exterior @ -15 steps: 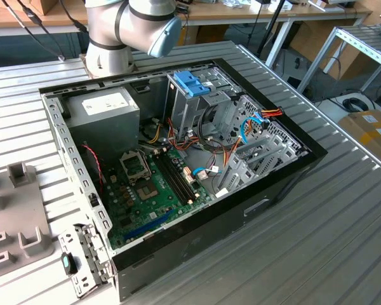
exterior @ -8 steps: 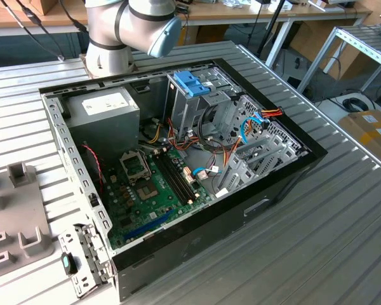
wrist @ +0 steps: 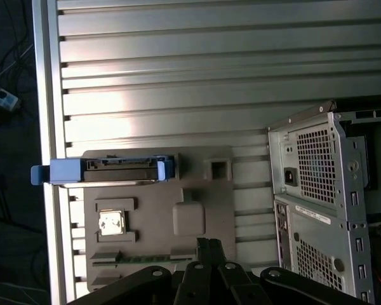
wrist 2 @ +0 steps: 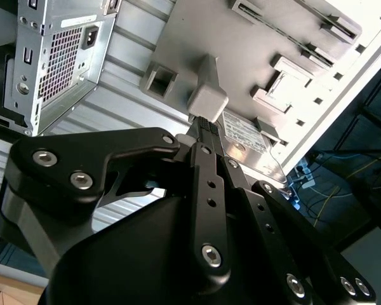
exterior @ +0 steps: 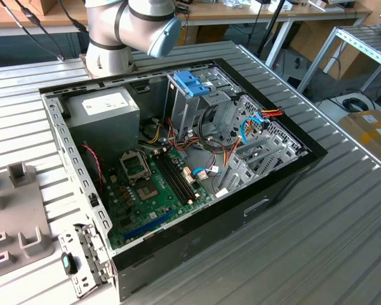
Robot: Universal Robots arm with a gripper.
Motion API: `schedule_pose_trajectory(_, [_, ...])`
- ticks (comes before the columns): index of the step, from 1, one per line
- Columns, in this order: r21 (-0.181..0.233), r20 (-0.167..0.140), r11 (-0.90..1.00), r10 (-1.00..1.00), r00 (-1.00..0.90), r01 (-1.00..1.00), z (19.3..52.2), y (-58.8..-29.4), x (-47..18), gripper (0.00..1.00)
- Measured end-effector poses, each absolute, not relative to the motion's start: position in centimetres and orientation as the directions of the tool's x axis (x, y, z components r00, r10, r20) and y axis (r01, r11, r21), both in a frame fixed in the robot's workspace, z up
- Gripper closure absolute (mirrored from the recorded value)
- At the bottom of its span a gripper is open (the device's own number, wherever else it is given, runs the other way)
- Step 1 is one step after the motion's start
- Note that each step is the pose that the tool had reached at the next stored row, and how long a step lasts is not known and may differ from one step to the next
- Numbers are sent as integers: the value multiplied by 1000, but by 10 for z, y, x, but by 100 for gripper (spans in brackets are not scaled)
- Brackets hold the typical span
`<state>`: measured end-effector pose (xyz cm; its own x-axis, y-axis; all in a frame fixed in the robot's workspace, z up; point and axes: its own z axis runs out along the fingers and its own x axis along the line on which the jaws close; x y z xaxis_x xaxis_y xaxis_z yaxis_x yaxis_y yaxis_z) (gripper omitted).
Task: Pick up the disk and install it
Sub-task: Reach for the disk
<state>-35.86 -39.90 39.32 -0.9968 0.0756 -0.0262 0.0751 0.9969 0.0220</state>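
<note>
The disk (wrist: 117, 170) stands on its edge in a slot at one end of a grey fixture plate (wrist: 152, 210), its blue plastic frame sticking out past the plate at one end only. In the second wrist view its silver face with a white label (wrist 2: 246, 136) shows just behind my fingers. My gripper (wrist: 209, 243) hovers above the same plate, some way from the disk. The black fingers (wrist 2: 206, 146) are together with nothing between them. The open computer case (exterior: 178, 159) holds a metal drive cage (exterior: 197, 108) with a blue latch (exterior: 192, 82) on top.
The case's perforated rear panel (wrist: 317, 190) stands beside the fixture plate on the slatted metal table (wrist: 178, 76). The plate carries a small chip (wrist: 112, 223), posts and empty slots. The table edge (wrist: 46, 127) runs close behind the disk. Cables fill the case.
</note>
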Motion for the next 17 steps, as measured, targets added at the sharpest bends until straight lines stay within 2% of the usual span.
schedule_pose_trajectory(17, [21, -26, 997, 76, -997, 75, 393, -399, -367, 89])
